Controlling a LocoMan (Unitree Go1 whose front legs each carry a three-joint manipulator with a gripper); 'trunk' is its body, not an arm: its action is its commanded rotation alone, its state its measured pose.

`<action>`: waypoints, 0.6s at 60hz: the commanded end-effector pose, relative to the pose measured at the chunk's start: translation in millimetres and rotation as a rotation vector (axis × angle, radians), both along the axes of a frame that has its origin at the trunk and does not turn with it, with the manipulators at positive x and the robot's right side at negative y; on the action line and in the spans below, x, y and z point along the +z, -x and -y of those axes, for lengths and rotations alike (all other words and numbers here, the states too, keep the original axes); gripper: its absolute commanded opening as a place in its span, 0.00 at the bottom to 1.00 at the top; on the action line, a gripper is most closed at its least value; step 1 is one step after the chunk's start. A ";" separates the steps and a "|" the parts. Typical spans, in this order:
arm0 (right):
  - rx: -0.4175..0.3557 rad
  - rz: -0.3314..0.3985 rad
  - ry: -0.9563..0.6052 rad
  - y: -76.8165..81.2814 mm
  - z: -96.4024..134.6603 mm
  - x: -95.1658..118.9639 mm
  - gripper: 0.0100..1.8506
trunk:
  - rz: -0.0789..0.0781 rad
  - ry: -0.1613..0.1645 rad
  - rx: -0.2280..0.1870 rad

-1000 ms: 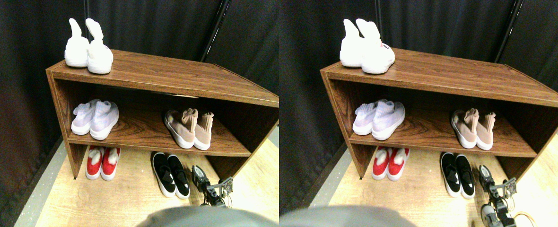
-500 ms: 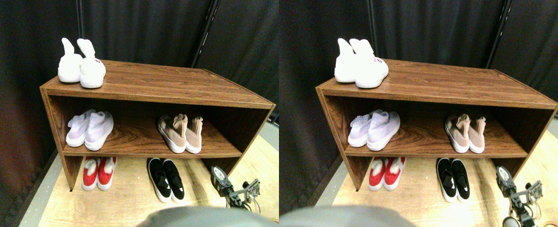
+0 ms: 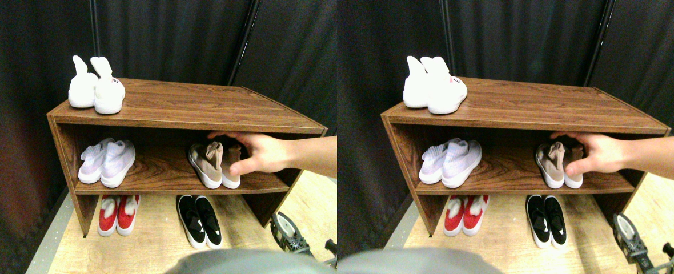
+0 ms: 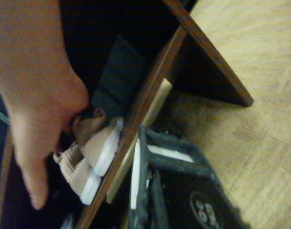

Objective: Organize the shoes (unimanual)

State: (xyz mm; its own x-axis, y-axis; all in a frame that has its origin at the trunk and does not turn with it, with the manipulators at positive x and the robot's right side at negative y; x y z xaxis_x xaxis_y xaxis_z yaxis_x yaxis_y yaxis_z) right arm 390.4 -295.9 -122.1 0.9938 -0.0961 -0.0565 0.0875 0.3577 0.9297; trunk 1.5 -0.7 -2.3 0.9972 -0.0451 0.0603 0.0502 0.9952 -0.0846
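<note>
1. The robot's right hand (image 3: 300, 242) is seen low above the pale wooden floor (image 3: 160, 251), off the front right corner of the dark walnut-veneer shoe rack (image 3: 200, 123); whether its jaws are open or closed cannot be told.
2. A pair of black slip-on shoes with white soles (image 3: 200, 220) is set on the floor under the rack's right half, and a pair of red sneakers (image 3: 118, 213) under its left end.
3. On the middle shelf, a pair of dusty-pink knit sock-shoes with white soles (image 3: 214, 164) is placed towards the right end, and a person's hand (image 3: 263, 153) is laid on the right shoe of that pair.
4. A pale-lavender knit pair (image 3: 107, 161) is kept at the left end of the same shelf.
5. A white high-top knit pair (image 3: 94, 85) is stood at the front left corner of the rack's top board.
</note>
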 end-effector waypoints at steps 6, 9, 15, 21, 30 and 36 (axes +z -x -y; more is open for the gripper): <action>0.136 0.121 0.054 17.8 -13.5 34.9 0.03 | 0.037 -0.004 -0.003; 0.139 0.130 0.052 22.0 -19.6 41.9 0.03 | 0.047 -0.006 -0.004; 0.189 0.152 0.057 26.8 -31.7 52.7 0.03 | 0.065 -0.009 -0.006; 0.221 0.156 0.045 29.2 -41.0 59.2 0.03 | 0.072 -0.009 -0.006; 0.247 0.167 0.034 30.3 -51.3 63.3 0.03 | 0.084 -0.003 -0.002; 0.260 0.181 0.034 29.8 -54.6 63.5 0.03 | 0.085 -0.001 0.001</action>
